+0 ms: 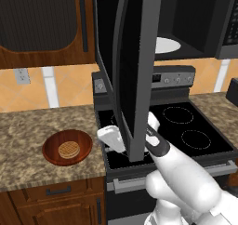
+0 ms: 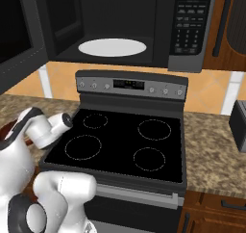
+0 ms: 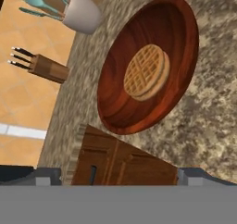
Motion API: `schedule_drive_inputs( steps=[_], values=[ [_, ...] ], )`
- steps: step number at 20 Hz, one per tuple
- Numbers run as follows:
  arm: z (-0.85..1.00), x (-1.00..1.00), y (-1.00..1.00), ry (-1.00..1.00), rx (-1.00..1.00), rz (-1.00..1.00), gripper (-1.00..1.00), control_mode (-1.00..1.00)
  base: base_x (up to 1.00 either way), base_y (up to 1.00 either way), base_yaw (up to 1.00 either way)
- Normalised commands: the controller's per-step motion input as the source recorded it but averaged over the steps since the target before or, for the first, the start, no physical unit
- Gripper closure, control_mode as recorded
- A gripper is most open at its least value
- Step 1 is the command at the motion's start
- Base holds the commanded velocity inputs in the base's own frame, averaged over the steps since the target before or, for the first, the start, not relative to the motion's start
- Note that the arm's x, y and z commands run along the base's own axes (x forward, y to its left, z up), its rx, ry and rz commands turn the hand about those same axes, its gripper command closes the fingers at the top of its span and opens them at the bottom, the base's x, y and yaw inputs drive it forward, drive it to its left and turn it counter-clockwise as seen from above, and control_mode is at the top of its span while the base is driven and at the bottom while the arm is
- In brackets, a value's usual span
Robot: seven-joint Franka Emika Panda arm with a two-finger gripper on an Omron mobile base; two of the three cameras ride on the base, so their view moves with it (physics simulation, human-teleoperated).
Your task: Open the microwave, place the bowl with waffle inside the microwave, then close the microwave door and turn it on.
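I saw the microwave door (image 1: 132,66) swung open and the bowl (image 3: 148,63) with waffle (image 3: 146,72) on the surface (image 1: 28,131). My gripper (image 3: 115,174) looked spread, empty; I judged a level rim grasp best.

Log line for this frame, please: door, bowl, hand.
microwave door: open | bowl with waffle: on counter, left of stove | hand: aimed at bowl, not yet touching
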Motion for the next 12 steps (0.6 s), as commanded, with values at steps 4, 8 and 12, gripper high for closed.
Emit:
schedule_drive_inputs(
  steps=[4,8,12],
  values=[
    [-0.04,0.39,0.04,0.09,0.0,-0.03,-1.0,-1.0,0.0,0.0,0.0],
    [-0.1,0.33,0.17,0.09,-0.01,-0.03,-1.0,-1.0,0.0,0.0,0.0],
    [-0.24,0.11,0.06,0.03,-0.01,-0.01,-1.0,-1.0,0.0,0.0,0.0]
  ],
)
